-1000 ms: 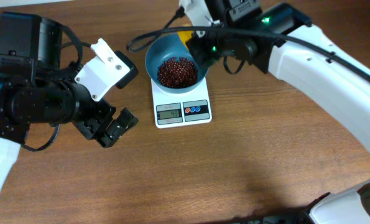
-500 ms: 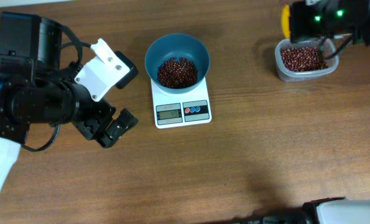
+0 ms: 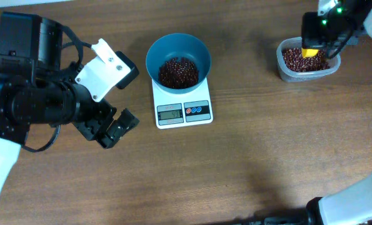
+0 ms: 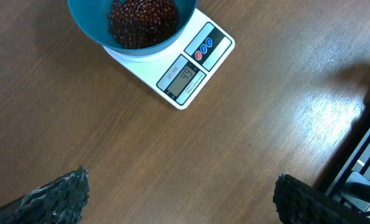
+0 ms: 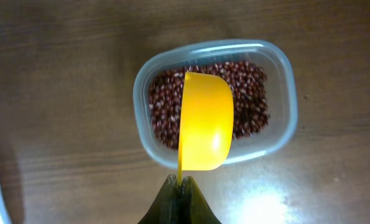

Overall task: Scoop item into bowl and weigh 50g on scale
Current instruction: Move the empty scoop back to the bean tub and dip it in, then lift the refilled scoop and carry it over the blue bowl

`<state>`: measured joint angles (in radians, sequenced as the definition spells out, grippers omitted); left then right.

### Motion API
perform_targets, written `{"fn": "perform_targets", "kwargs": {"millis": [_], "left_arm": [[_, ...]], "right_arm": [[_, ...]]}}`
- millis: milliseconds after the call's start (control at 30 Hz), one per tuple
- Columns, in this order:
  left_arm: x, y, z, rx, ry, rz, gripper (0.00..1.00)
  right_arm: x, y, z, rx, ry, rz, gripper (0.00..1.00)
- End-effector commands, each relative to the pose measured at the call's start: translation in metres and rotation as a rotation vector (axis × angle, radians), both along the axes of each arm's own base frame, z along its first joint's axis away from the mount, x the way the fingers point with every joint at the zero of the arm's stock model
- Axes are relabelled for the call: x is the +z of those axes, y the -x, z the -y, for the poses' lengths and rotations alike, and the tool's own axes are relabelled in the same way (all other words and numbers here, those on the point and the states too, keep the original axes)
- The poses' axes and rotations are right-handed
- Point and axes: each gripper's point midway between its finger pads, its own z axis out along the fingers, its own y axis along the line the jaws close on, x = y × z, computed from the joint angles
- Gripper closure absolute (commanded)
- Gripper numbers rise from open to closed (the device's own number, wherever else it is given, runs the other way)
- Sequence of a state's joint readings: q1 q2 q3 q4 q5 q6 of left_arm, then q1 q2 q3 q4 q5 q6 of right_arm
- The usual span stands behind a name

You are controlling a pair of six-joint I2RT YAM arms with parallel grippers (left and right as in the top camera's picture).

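The teal-blue bowl (image 3: 178, 55) stands on the white scale (image 3: 183, 107) and holds a heap of red-brown beans (image 3: 177, 72); bowl (image 4: 91, 28), beans (image 4: 141, 22) and scale (image 4: 191, 71) also show in the left wrist view. My right gripper (image 5: 180, 182) is shut on the handle of a yellow scoop (image 5: 204, 121), held over the clear tub (image 5: 283, 93) of beans (image 5: 253, 106). In the overhead view the scoop (image 3: 309, 52) is over the tub (image 3: 306, 74) at the right. My left gripper (image 3: 114, 128) is open and empty, left of the scale.
The tub of beans stands at the back right of the wooden table (image 3: 248, 169). A dark frame (image 4: 365, 162) shows past the table's edge in the left wrist view.
My right gripper has left the bowl with the scoop and gone right to the tub, and is still moving over its beans. The left arm has not moved.
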<state>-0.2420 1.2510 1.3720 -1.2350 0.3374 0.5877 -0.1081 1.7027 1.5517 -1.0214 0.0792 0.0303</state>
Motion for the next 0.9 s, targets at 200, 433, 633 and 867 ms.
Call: {"fn": "perform_targets", "kwargs": {"millis": [200,433,633,867], "left_arm": [[0.001,0.002,0.003,-0.025,0.007,0.008,0.01],[0.001,0.002,0.003,-0.025,0.007,0.008,0.01],[0.001,0.002,0.003,-0.025,0.007,0.008,0.01],[0.001,0.002,0.003,-0.025,0.007,0.008,0.01]], "right_arm": [[-0.049,-0.001,0.027,-0.068,0.115,-0.137,0.96],[-0.055,-0.002,0.026,-0.08,0.106,-0.147,0.96],[-0.065,-0.009,0.02,-0.14,0.043,-0.131,0.96],[-0.066,-0.015,0.007,-0.115,-0.031,-0.108,0.96]]}}
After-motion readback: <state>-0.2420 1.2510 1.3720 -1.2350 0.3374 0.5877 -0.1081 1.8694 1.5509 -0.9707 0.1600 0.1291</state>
